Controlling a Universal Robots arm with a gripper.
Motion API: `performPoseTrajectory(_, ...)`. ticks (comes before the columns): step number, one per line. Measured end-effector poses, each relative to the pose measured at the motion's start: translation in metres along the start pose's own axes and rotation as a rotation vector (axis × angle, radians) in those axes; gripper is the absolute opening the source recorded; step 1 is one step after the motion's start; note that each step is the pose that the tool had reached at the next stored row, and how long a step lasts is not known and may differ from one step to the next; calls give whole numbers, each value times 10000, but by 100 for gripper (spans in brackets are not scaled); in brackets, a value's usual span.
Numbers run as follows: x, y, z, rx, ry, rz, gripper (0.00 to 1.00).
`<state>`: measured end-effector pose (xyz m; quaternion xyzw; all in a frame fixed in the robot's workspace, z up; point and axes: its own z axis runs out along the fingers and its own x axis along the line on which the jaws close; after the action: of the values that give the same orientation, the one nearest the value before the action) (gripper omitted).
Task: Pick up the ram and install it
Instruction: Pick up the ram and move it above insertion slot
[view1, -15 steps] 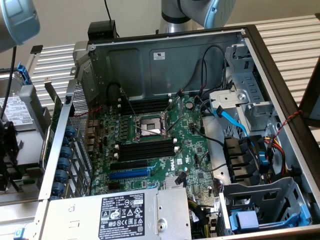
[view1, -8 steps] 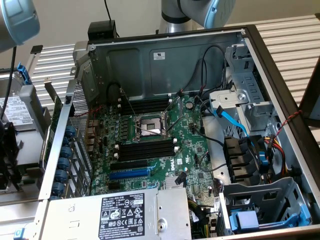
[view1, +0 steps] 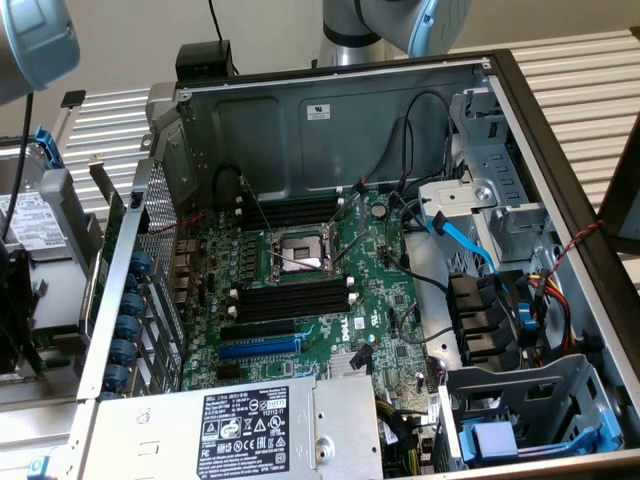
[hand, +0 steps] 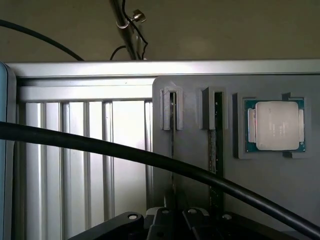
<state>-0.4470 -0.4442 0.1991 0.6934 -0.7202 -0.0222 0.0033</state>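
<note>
ram (hand: 172, 140): seen edge-on; one end hidden behind gripper (hand: 176, 219); crossed by black cable (hand: 100, 147).
gripper: body cut off by picture edge.
power supply label (view1: 246, 432): print too small to read.

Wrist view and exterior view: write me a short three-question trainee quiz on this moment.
1. True or false: the processor lies in a recess of the grey holder.
2. The gripper is closed on: A) the ram standing edge-on in the holder; B) a blue cable; C) nothing.
3. Fill in: in the exterior view, the long slot strip nearest the power supply is coloured ____.
Key: 1 true; 2 C; 3 blue.
</note>
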Motion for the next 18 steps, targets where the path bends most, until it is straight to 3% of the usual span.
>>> performPoseTrajectory(10,-2,4,-75,0,0,0,12)
performPoseTrajectory(18,-9,14,-325,1,-1,1,12)
